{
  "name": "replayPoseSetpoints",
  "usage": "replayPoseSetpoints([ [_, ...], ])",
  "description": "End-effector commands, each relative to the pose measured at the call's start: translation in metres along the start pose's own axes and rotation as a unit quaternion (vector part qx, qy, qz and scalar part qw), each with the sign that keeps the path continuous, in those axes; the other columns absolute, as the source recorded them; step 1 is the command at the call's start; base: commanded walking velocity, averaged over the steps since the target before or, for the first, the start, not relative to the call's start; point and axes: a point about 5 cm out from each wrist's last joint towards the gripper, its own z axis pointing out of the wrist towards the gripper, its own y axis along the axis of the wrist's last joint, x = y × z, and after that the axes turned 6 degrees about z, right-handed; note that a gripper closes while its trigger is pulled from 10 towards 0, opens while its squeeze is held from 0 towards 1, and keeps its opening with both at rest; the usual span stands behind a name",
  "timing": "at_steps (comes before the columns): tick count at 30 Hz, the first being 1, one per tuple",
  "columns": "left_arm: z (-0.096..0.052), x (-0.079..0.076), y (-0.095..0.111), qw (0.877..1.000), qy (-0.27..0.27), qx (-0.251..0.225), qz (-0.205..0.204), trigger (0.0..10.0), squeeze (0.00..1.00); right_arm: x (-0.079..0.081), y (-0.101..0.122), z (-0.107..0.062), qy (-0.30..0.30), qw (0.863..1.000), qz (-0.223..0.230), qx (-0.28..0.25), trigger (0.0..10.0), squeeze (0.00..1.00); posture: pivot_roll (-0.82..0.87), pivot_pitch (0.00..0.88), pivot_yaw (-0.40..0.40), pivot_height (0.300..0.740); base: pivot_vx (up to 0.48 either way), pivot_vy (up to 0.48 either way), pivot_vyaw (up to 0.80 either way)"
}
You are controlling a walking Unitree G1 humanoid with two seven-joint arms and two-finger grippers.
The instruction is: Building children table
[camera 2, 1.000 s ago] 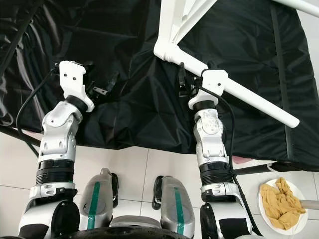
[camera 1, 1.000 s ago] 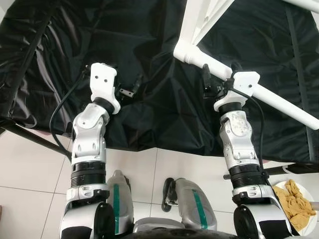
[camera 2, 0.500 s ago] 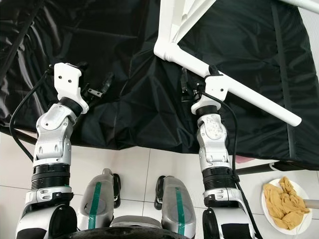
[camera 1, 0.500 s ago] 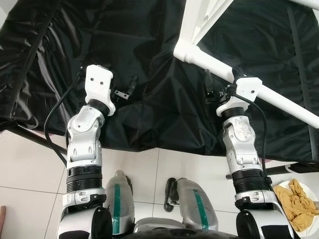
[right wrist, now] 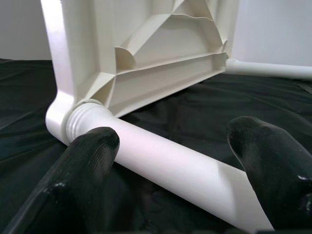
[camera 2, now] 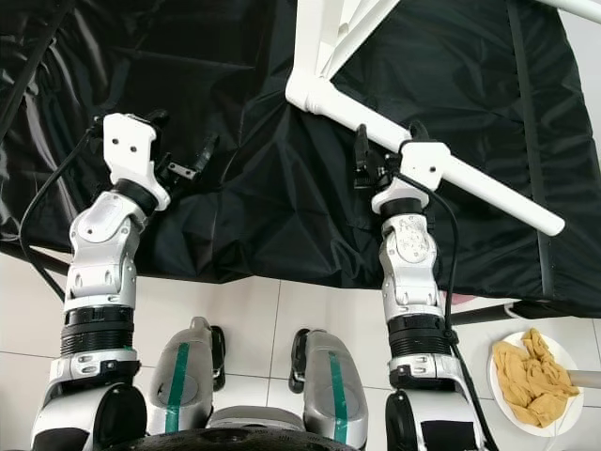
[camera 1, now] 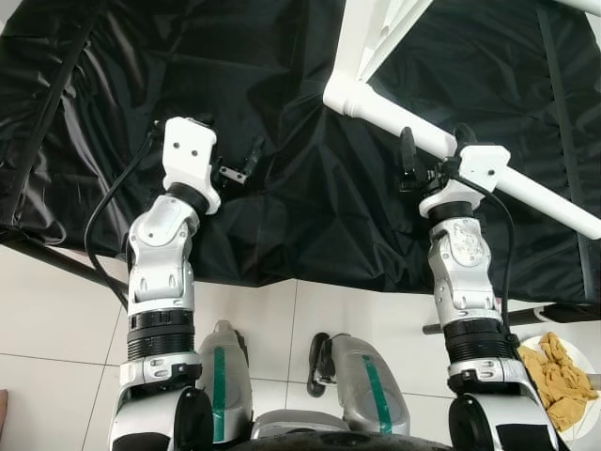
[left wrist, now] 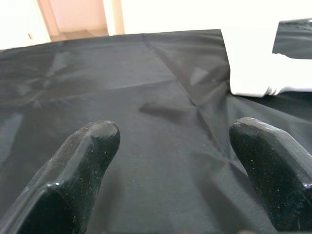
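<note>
A white plastic children's table (camera 1: 368, 38) lies tipped on a black cloth (camera 1: 282, 207). One white round leg (camera 1: 545, 195) sits in the table's corner socket (right wrist: 80, 122) and runs out to the right. My right gripper (right wrist: 174, 131) is open with its fingers astride this leg (right wrist: 170, 165), a little way out from the socket. The ribbed underside of the table (right wrist: 161, 44) rises behind it. My left gripper (left wrist: 175, 127) is open over bare cloth to the left, holding nothing, with a white edge of the table (left wrist: 263, 58) beyond it.
The cloth-covered surface ends at a near edge over white tile floor (camera 1: 56, 319). A black metal frame bar (camera 1: 66, 263) slants under its left side. A white plate with crumpled yellow-brown material (camera 1: 563, 385) lies on the floor at the right. My feet (camera 1: 225, 376) stand below.
My right gripper has slid slightly to the right along the white leg. The left gripper has shifted only a little. Both stay open.
</note>
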Motion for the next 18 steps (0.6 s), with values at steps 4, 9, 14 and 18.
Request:
replayPoseSetpoints([
  [4,-0.012,-0.005,-0.017,0.99,0.131,0.023,-0.043,10.0,0.0,-0.004,-0.013,-0.011,-0.003,1.0,-0.004,0.023,10.0,0.0,0.07,0.034,-0.044,0.74,0.0,0.0,0.0],
  [9,-0.015,-0.006,-0.021,0.991,0.127,0.032,-0.035,10.0,0.0,-0.01,-0.017,-0.017,-0.02,0.999,-0.007,0.029,10.0,0.0,0.06,0.029,-0.041,0.74,0.0,0.0,0.0],
  [14,-0.015,-0.005,-0.018,0.991,0.125,0.024,-0.031,10.0,0.0,-0.011,-0.016,-0.015,-0.023,0.999,-0.006,0.025,10.0,0.0,0.07,0.017,-0.04,0.74,0.0,0.0,0.0],
  [18,-0.015,-0.004,-0.013,0.992,0.124,0.009,-0.031,10.0,0.0,-0.007,-0.015,-0.008,-0.013,1.0,0.002,0.021,10.0,0.0,0.08,0.0,-0.052,0.74,0.0,0.0,0.0],
])
